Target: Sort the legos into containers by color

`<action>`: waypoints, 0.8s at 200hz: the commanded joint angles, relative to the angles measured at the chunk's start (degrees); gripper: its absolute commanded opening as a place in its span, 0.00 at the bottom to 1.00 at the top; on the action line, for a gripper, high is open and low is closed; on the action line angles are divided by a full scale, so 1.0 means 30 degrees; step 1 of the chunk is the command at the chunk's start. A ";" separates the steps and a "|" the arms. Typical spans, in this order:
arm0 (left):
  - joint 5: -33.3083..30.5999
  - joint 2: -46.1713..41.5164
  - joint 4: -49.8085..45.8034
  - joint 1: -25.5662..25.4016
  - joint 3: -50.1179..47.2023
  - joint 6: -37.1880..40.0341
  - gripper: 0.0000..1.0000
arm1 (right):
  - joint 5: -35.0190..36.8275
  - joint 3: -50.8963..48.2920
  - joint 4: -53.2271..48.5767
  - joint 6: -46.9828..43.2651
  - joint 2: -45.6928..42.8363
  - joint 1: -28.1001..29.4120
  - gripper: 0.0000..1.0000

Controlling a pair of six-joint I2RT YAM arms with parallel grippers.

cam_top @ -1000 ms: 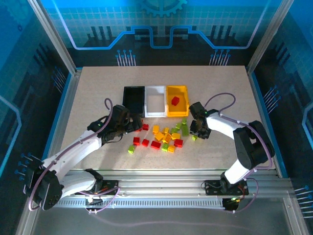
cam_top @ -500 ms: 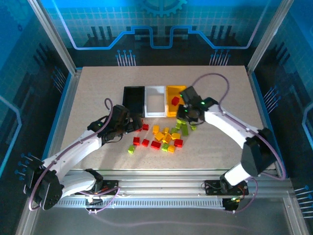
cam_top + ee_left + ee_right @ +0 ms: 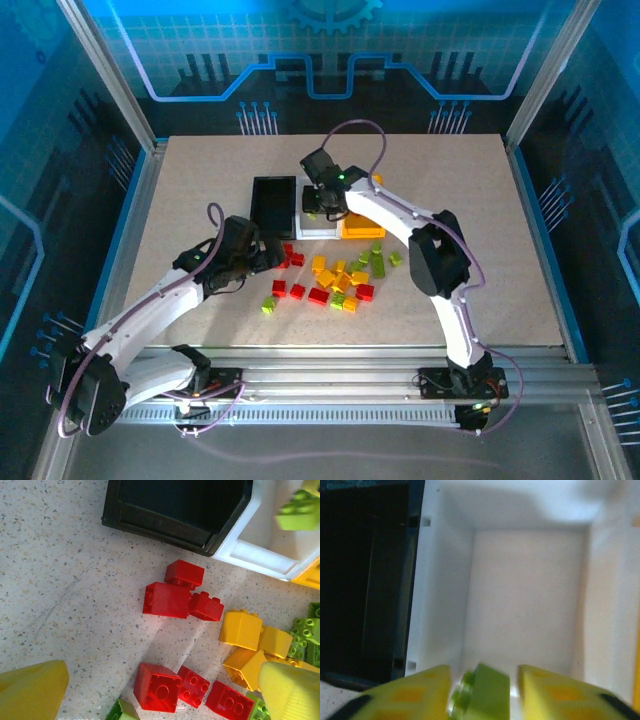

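Over the white bin (image 3: 445, 595), my right gripper (image 3: 482, 692) pinches a lime green lego (image 3: 490, 685).
Both fingers press the brick's sides above the bin floor, with the black bin (image 3: 273, 203) alongside. My left gripper (image 3: 160, 695) hangs wide open, holding nothing, above red legos (image 3: 167, 600) near the black bin's corner; the mixed pile (image 3: 340, 280) lies on the table (image 3: 200, 180) before the yellow bin (image 3: 362, 228).

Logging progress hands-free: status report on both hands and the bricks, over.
Right hand shut on a green brick, above the white bin. Left hand open, over red bricks near the black bin. Nothing blocking the drop.
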 commanded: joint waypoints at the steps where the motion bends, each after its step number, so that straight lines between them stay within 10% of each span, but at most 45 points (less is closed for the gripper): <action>1: 0.0432 -0.0322 -0.0525 0.0206 -0.0262 0.0357 0.99 | -0.0043 0.1352 -0.1117 -0.0339 0.0325 -0.0069 0.54; 105: 0.1395 0.1108 -0.1355 -0.0020 0.1102 0.1865 0.89 | -0.0695 -0.7741 0.1619 0.0508 -0.8558 -0.0148 0.68; 160: -0.0836 0.1918 -0.5136 -0.3723 0.0947 0.0816 0.92 | -0.0747 -1.4279 0.2355 0.1273 -1.2855 -0.0535 0.69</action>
